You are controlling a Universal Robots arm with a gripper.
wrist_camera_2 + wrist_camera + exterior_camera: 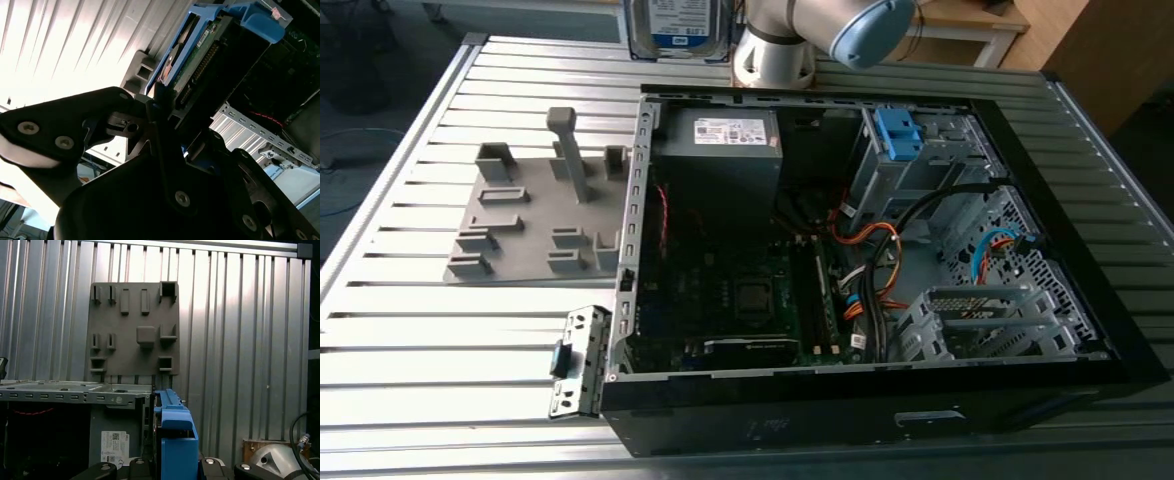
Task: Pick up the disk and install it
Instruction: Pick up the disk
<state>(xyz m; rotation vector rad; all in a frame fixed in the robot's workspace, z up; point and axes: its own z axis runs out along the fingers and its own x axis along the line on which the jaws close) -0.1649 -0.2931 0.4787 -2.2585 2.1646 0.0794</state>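
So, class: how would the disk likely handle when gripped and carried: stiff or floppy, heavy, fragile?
Probably rigid: the disk stands straight though clamped at one end by the end effector. Likely dense for its size: it looks metal-bodied. Its exposed circuit board suggests fragility.

Nothing is reading clearly from where I am standing. In the exterior view a white-and-blue label [678, 20] is showing on the face of the disk [640, 42], which is hanging at eleven o'clock from the open computer case [854, 425]; its lines of print are too small to make out. A small white sticker [734, 130] is sitting on the grey metal box [714, 175] at about eleven o'clock inside the case, its characters likewise too small to tell. That sticker [114, 447] is also facing the first wrist view, unreadable there too. In the second wrist view a narrow pale strip [203, 37] is running along the disk's circuit-board edge, its marks indistinct.
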